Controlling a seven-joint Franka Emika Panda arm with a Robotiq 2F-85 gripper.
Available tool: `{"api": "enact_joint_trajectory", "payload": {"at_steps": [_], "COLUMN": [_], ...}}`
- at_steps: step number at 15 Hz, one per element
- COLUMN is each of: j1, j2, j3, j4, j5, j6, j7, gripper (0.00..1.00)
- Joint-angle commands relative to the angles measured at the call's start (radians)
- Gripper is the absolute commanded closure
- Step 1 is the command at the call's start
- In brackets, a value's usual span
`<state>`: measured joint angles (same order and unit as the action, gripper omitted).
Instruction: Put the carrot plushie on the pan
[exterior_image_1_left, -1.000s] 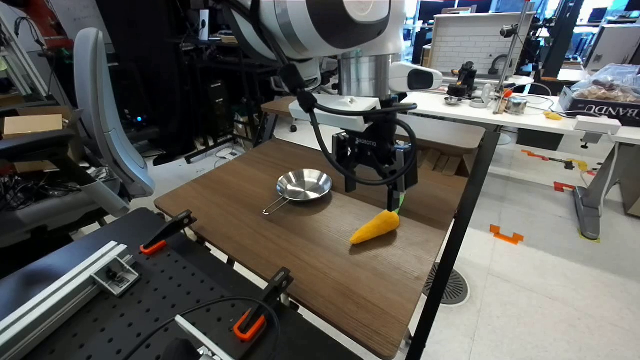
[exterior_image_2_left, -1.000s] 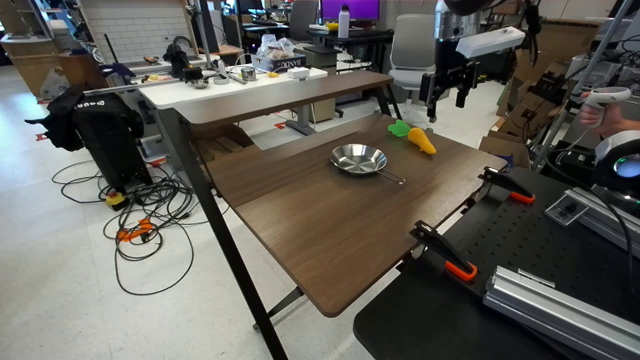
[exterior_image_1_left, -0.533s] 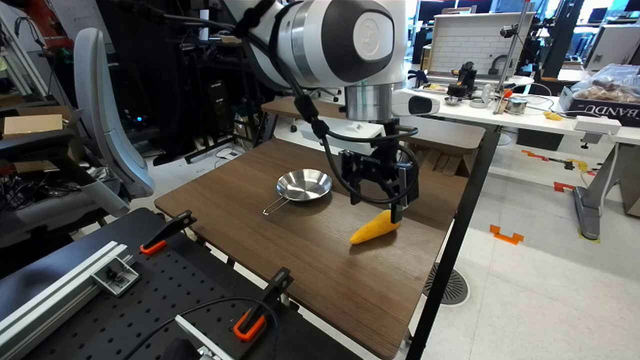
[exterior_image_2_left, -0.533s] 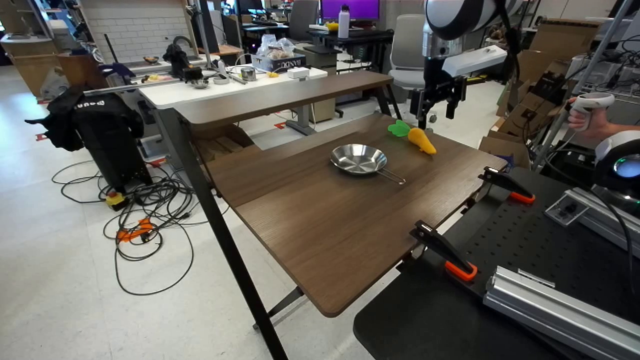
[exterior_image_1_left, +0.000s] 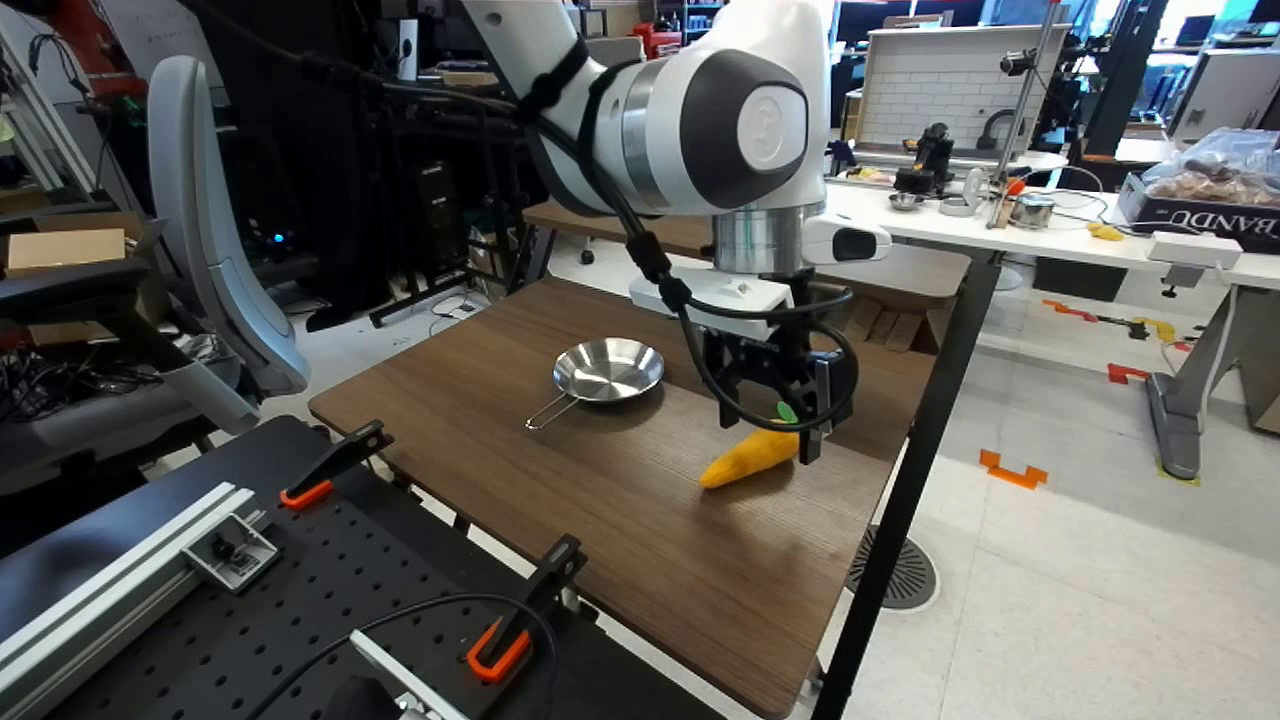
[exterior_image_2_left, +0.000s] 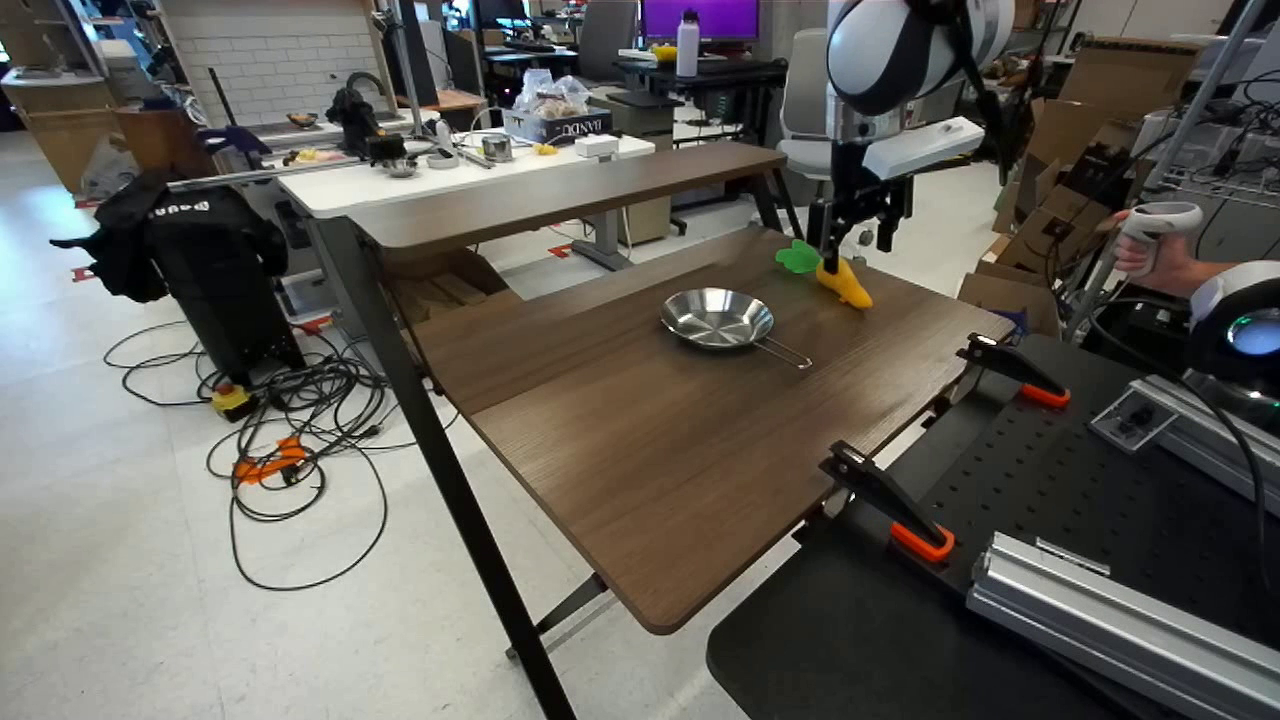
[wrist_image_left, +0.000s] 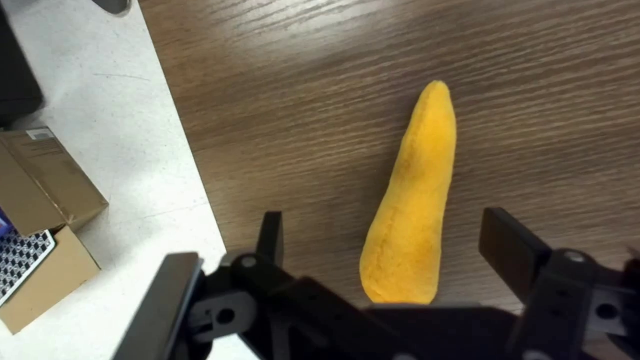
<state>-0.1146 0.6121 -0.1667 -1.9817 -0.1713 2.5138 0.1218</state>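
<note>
Over the past second I have brought the black Robotiq gripper (wrist_image_left: 388, 235) lower, and its fingers (wrist_image_left: 510, 250) now frame the broad end of the soft orange-yellow carrot plushie (wrist_image_left: 415, 190) in the wrist view. They stand well apart with nothing clamped; the carrot lies between them, closer to the finger at right in that view. I cannot tell whether either one touches the plush.

The carrot has not shifted: it lies on the brown wood-grain table (exterior_image_1_left: 590, 490), well apart from the shiny, round, silver metal pan with a thin handle (exterior_image_1_left: 608, 370). In an exterior view the pan sits to its left and farther off, also unmoved.

So I judge the approach nearly done. Perhaps a little more descent and a small centring, then I can close; lifting and placing remain.
</note>
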Motion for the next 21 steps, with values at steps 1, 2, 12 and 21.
{"api": "enact_joint_trajectory", "payload": {"at_steps": [1,2,12,21], "j1": [0.007,0.007,0.002,0.007], "j2": [0.076,0.087,0.122,0.026], "j3": [-0.011,-0.01,-0.001,0.021], "j4": [0.064,0.071,0.074,0.03], "j5": [0.007,0.007,0.017,0.04], "j6": [0.032,0.033,0.125,0.108], "j7": [-0.002,-0.004,-0.027,-0.032], "gripper": [0.0,0.0,0.66,0.97]}}
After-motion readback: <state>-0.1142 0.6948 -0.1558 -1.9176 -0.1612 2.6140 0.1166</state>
